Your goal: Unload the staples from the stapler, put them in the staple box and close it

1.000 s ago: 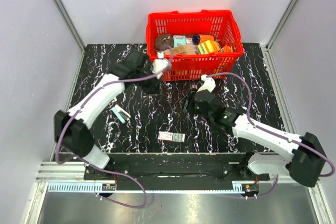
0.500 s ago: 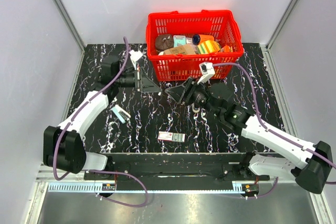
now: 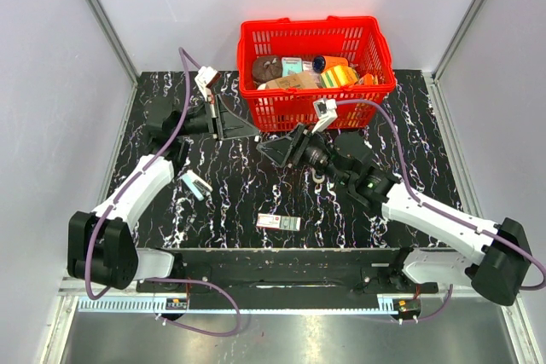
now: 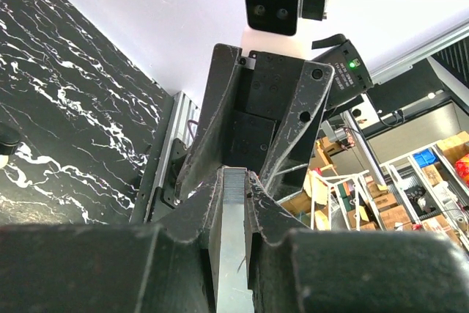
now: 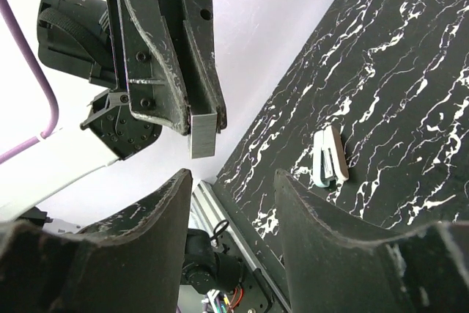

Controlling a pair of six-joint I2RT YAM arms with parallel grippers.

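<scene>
So, from the big things down: the black marbled bench (image 3: 409,125) carries a red basket (image 3: 316,25) of odds and ends at its far edge. Both arms meet in the air in front of it. Your left claw (image 5: 204,118) is clamped tight on a stick of staples, held clear of the bench, and only its silvery-grey ridged end pokes past the black fingers. Your right claw (image 5: 233,181) faces it with its jaws apart and nothing between them, near that end but not touching. A red-and-white flat box (image 3: 280,222) and a small white-and-teal stapler (image 3: 194,185) lie on the bench. I see the staples out of the stapler, so I judge the pulling-out is done.
</scene>
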